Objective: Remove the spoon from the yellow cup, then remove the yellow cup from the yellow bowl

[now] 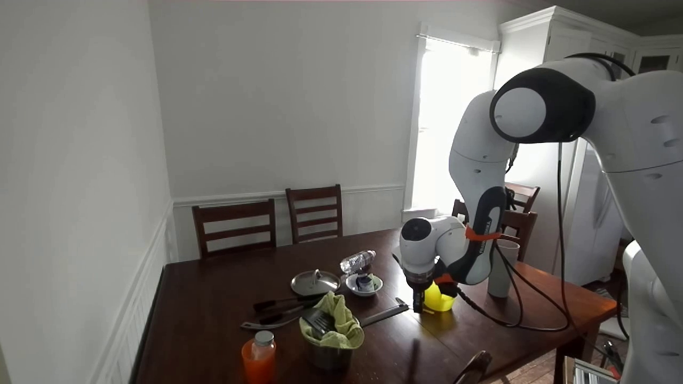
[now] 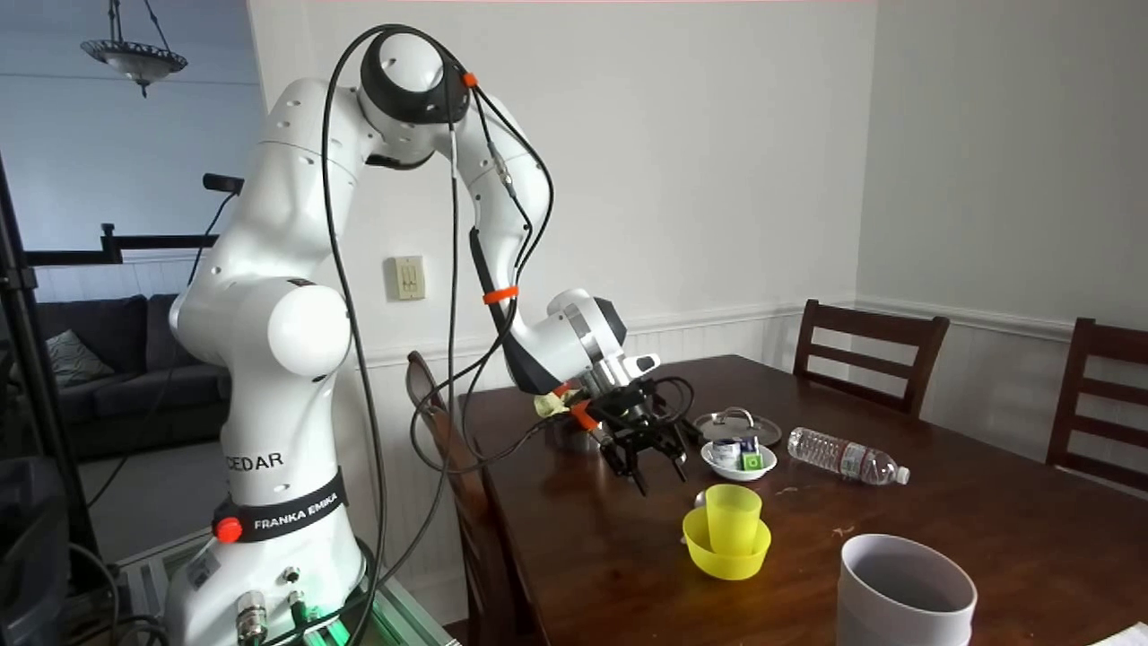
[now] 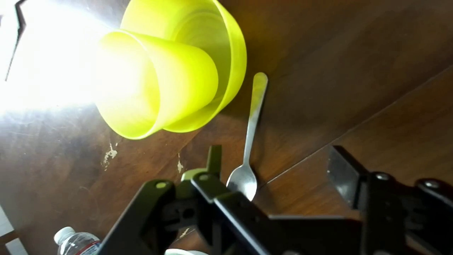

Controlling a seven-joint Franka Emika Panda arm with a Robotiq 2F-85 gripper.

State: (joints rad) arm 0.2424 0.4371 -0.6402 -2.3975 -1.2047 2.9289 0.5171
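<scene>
In the wrist view, the narrow bright-yellow plastic cup point(image 3: 177, 79) stands in the wider yellow plastic bowl point(image 3: 239, 53), left of the silver metal spoon point(image 3: 250, 134). The black claw point(image 3: 276, 164), spread and empty, should pinch the cup's wall alone, then lift straight.

In an exterior view, pale gray wall point(image 1: 288, 96) fills upper ctr, white chair rail point(image 1: 373, 189) running low across it; bright window point(image 1: 451, 106) upper R, white cabinets point(image 1: 573, 42) far upper R. Dk wood table point(image 1: 213, 298) spans lower ctr, slat-back chairs point(image 1: 235, 212) behind, L of ctr. In an exterior view, dk couch point(image 2: 108, 395) mid L, hanging lamp point(image 2: 134, 63) upper L, switch plate point(image 2: 410, 278) L of ctr. Wrist view: strong glare point(image 3: 53, 56) on table, upper L.
</scene>
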